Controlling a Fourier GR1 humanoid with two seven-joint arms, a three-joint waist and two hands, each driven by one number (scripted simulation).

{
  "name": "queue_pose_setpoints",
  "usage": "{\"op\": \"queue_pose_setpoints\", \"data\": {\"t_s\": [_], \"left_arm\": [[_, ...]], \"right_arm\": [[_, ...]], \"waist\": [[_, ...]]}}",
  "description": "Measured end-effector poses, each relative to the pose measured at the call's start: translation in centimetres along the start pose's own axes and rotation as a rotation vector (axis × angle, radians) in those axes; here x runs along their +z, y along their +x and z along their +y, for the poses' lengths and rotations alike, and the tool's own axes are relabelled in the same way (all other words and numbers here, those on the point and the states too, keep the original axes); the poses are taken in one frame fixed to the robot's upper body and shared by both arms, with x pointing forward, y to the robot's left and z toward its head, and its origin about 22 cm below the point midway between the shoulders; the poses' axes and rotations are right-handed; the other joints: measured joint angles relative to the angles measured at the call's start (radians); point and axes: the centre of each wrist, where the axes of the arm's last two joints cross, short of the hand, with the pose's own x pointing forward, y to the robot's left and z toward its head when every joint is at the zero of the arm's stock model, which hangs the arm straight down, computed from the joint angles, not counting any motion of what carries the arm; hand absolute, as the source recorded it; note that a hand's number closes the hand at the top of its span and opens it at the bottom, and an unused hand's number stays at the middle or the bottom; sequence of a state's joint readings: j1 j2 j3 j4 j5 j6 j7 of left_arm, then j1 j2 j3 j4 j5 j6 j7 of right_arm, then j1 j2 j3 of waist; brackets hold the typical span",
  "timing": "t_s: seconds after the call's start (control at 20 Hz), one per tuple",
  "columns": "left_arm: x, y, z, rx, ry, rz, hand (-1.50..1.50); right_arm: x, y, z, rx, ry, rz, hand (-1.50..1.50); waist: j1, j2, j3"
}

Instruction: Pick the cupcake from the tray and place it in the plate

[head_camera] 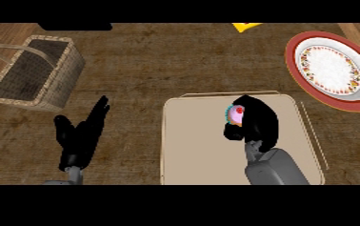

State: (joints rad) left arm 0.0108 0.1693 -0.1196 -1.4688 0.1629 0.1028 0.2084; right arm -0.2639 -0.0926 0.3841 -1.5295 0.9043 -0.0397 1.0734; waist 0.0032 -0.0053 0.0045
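A cupcake [235, 115] with pink frosting and a red dot on top sits on the beige tray [197, 144] near its far edge. My right hand [256, 120] is curled round the cupcake from the right side and hides most of it. The plate [329, 70], white with a red rim and a patterned ring, lies at the right edge of the counter, beyond the tray. My left hand [83, 134] rests open at the lower left, fingers pointing up, away from the tray.
A wicker basket [38, 72] stands at the far left. A yellow object [246, 26] shows at the top edge, and a dark object [74, 26] lies at the top left. Wooden counter surrounds the tray.
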Motion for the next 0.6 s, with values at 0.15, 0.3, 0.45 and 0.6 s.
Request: {"op": "queue_pose_setpoints", "data": {"t_s": [0.15, 0.3, 0.45, 0.6], "left_arm": [[-0.1, -0.1, 0.0, 0.004, -0.004, -0.007, 0.00], [-0.1, 0.1, 0.1, 0.004, -0.004, -0.002, 0.00], [-0.2, -0.4, 0.1, -0.004, -0.012, -0.017, 0.00], [-0.4, -0.1, -0.9, -0.011, -0.013, -0.022, 0.00]], "right_arm": [[-0.2, 0.1, 0.0, 0.026, -0.018, -0.006, 1.50], [-0.3, 0.1, -0.5, 0.046, -0.036, -0.011, 1.50], [-0.2, 0.7, -0.5, 0.060, -0.105, -0.039, 1.50], [-1.9, 2.8, -0.8, 0.044, -0.192, -0.036, 1.50]], "waist": [[-0.001, -0.002, 0.000], [-0.001, -0.001, 0.000], [-0.001, -0.001, 0.002], [0.010, 0.004, 0.002]]}}
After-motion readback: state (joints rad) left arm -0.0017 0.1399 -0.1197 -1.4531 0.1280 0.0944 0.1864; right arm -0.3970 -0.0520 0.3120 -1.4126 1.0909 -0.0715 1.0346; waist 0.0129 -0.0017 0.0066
